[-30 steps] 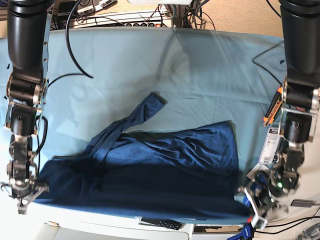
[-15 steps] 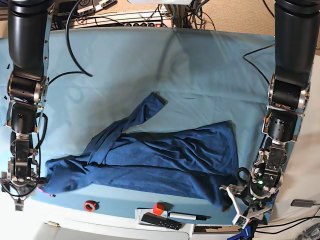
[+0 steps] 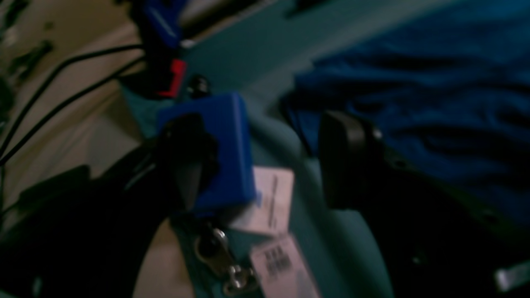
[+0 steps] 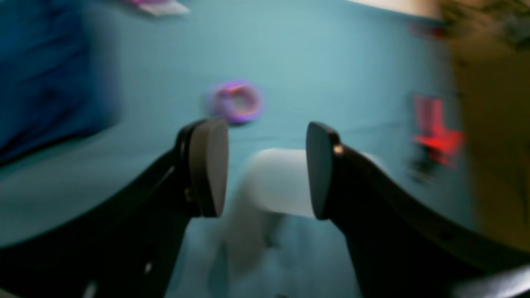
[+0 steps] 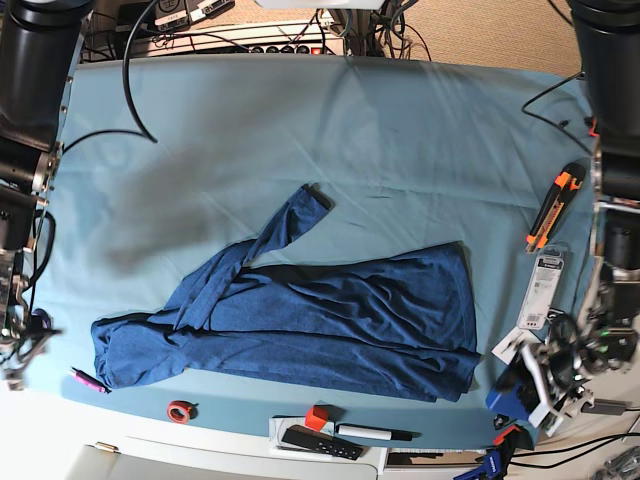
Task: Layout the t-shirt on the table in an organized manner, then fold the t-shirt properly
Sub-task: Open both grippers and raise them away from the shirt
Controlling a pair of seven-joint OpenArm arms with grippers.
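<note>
Hovering: that is what both my claws do above the near edge of the table (image 5: 400, 130), one at each side of the shirt (image 5: 330, 320).
Left claw: I have my left claw (image 3: 258, 161) spread wide, with nothing between its fingers. It hangs over the blue box (image 5: 508, 396), and the shirt lies off to its inner side, near but not in my grip.
Right claw: my right claw (image 4: 267, 169) stands well open too, and it holds nothing. The shirt is to its inner side, apart from the fingers.
Shirt: dark blue, it lies between my two claws, wrinkled, long and low across the near part of the table. One sleeve reaches up and away from me, crossing over the body near my right claw's side. Folds run along the edge nearest me.
Near my left claw: a white packet (image 5: 540, 290) lies just beyond the blue box, and farther out is an orange and black cutter (image 5: 555, 208).
Near my right claw: a pink marker (image 5: 90, 380) lies between it and the shirt's end, with a red tape ring (image 5: 180, 411) farther inward.
Between my claws, at the near edge: a black remote (image 5: 322, 442), a small red block (image 5: 317, 417) and a black and white pen (image 5: 373, 433).
</note>
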